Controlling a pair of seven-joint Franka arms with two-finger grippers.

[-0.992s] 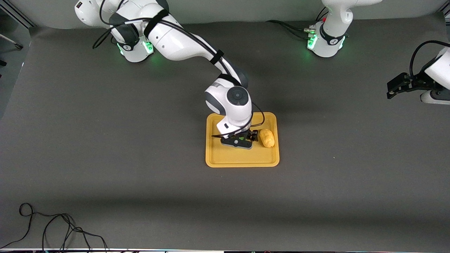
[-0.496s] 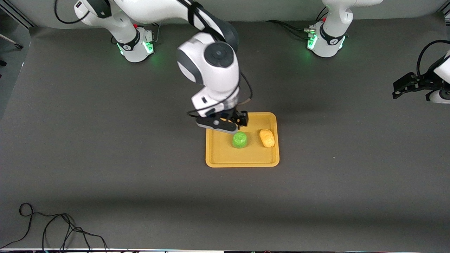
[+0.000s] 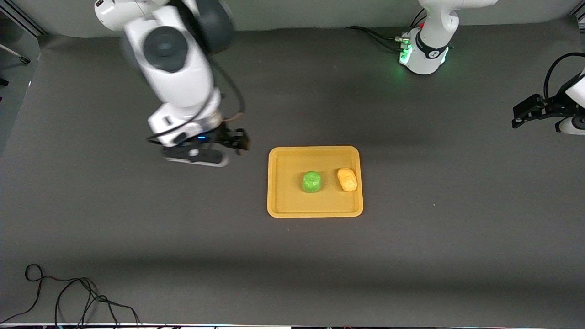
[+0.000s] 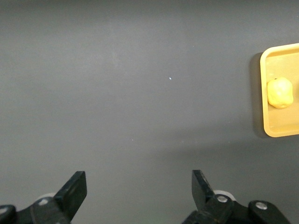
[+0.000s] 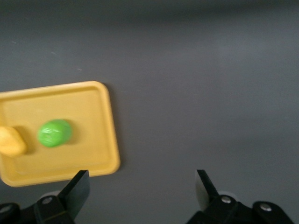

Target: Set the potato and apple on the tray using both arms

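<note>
The green apple (image 3: pixel 311 182) and the yellow-orange potato (image 3: pixel 347 179) lie side by side on the yellow-orange tray (image 3: pixel 315 208) in the middle of the table. My right gripper (image 3: pixel 228 142) is open and empty, up in the air over bare table beside the tray, toward the right arm's end. Its wrist view shows the apple (image 5: pixel 54 133), part of the potato (image 5: pixel 10 141) and the tray (image 5: pixel 105 140). My left gripper (image 3: pixel 521 116) is open and empty, waiting high at the left arm's end. Its wrist view shows the potato (image 4: pixel 280 93) on the tray's corner (image 4: pixel 280 130).
The table is a dark grey mat. A loose black cable (image 3: pixel 68 297) lies on it at the corner nearest the front camera at the right arm's end. The two arm bases (image 3: pixel 422 52) stand along the table's edge farthest from that camera.
My right gripper let go of the apple on the tray, rose, and swung away toward the right arm's end. The apple stays beside the potato. The left arm barely moved.
</note>
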